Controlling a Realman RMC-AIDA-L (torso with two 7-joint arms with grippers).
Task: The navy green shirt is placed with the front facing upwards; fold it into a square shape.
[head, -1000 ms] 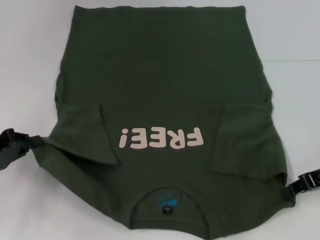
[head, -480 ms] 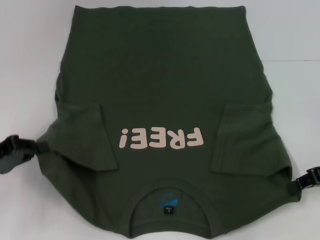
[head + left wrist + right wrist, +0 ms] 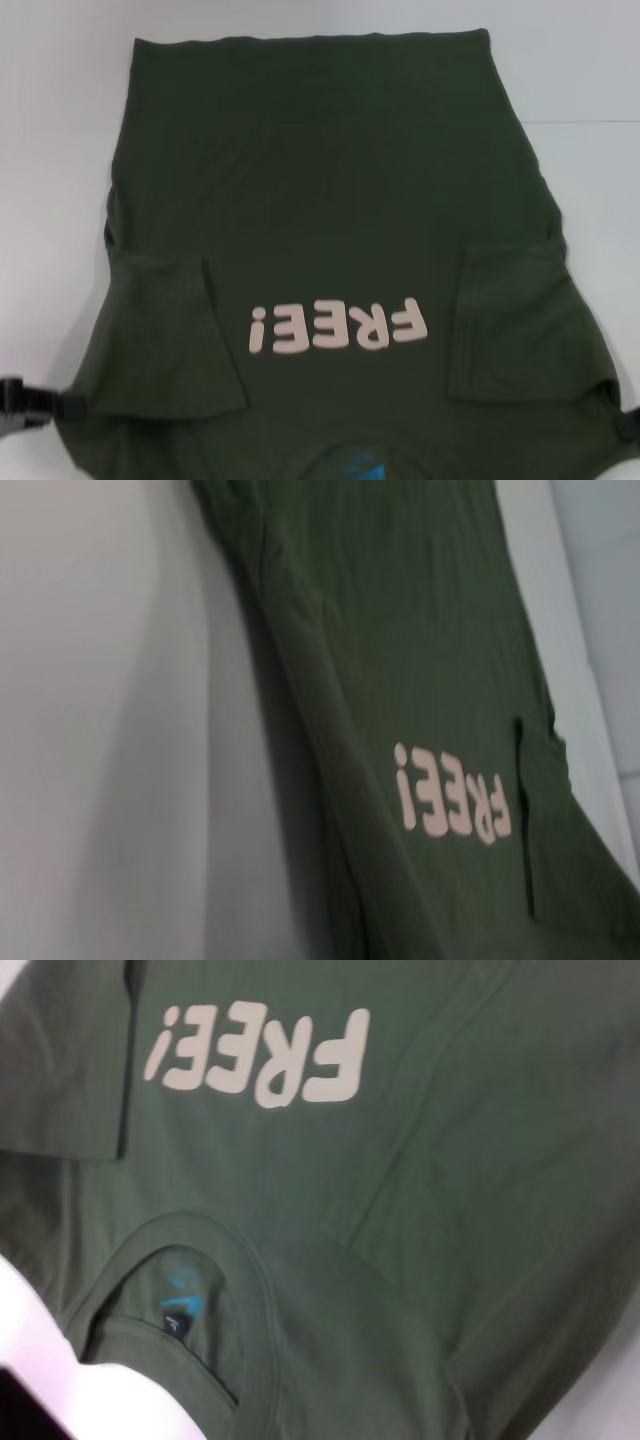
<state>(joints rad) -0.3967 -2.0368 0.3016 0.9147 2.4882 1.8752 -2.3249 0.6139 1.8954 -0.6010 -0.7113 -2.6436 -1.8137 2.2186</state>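
Observation:
The navy green shirt lies face up on the white table, hem far from me and collar at the near edge of the head view. Its pink "FREE!" lettering reads upside down. Both short sleeves are folded inward onto the body, one on the left and one on the right. My left gripper is at the shirt's near left shoulder corner, and my right gripper is at the near right corner. Each is shut on the cloth. The right wrist view shows the collar with its blue print.
White table surrounds the shirt on the left, right and far sides. A faint seam line crosses the table at the right. No other objects are in view.
The shirt has slid toward me with both grippers at its shoulder corners. The collar has dropped to the picture's near edge, and the body lies flatter and more stretched.

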